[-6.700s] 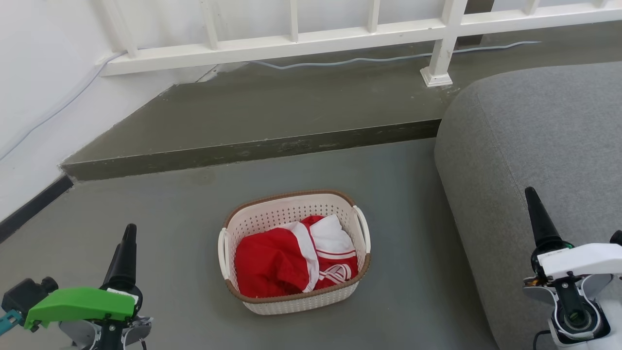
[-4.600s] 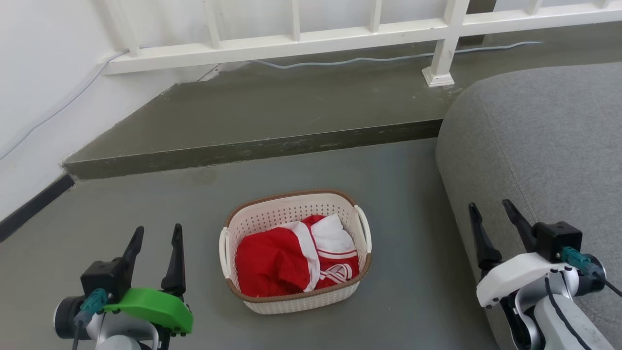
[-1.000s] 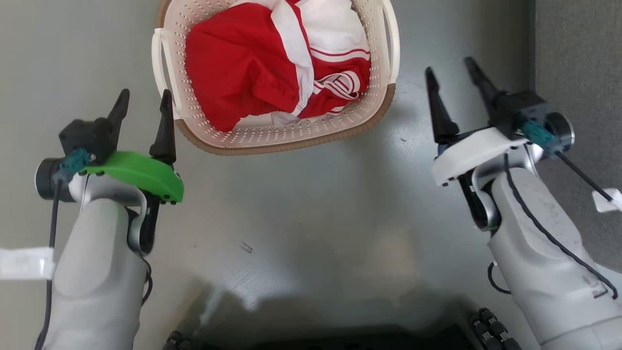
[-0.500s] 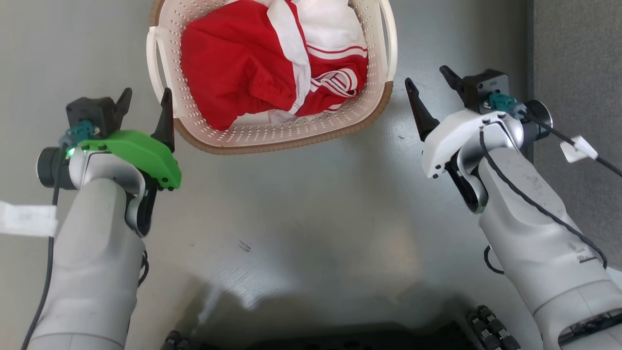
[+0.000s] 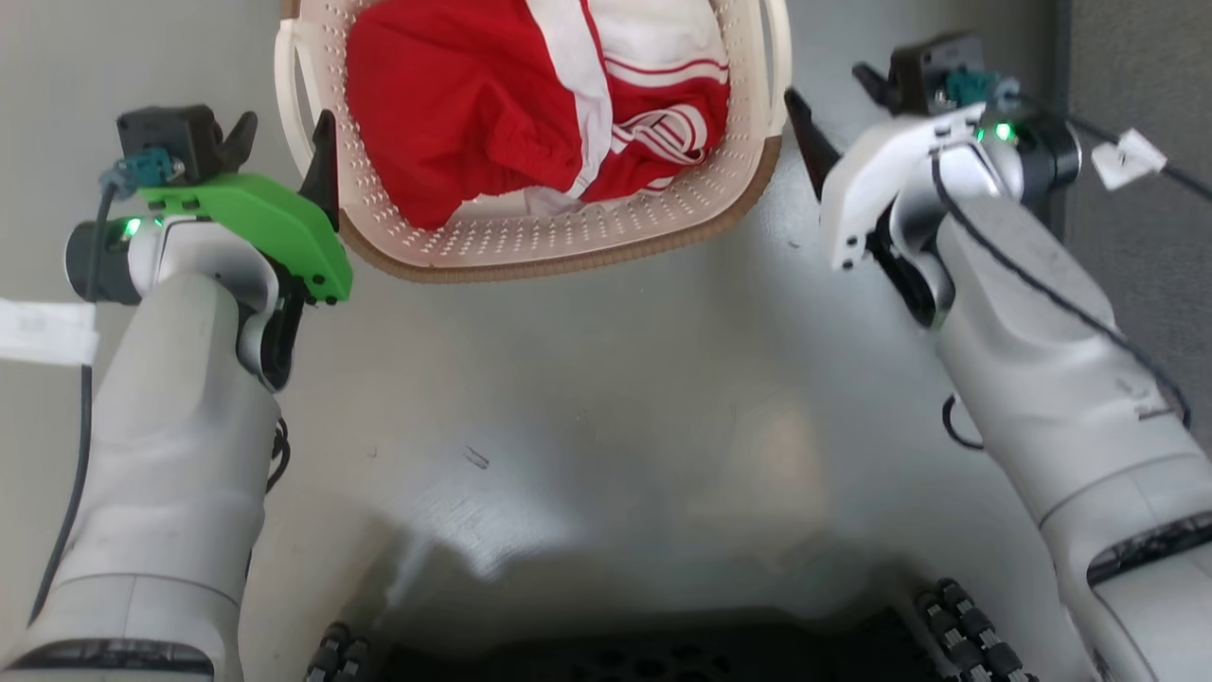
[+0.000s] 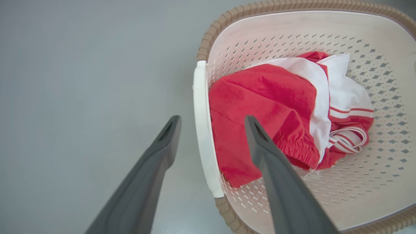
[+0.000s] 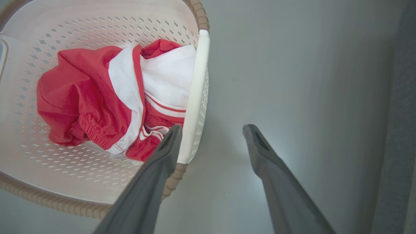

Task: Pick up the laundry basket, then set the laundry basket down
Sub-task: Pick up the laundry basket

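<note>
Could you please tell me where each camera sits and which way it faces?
Head view: on the head, looking steeply down at the floor; both forearms, left end effector and right end effector flank the laundry basket.
Left wrist view: on the left wrist, looking down along its fingers; the left handle lies between them.
Right wrist view: on the right wrist, looking down along its fingers, beside the right handle.
All share the basket and its red clothes.
</note>
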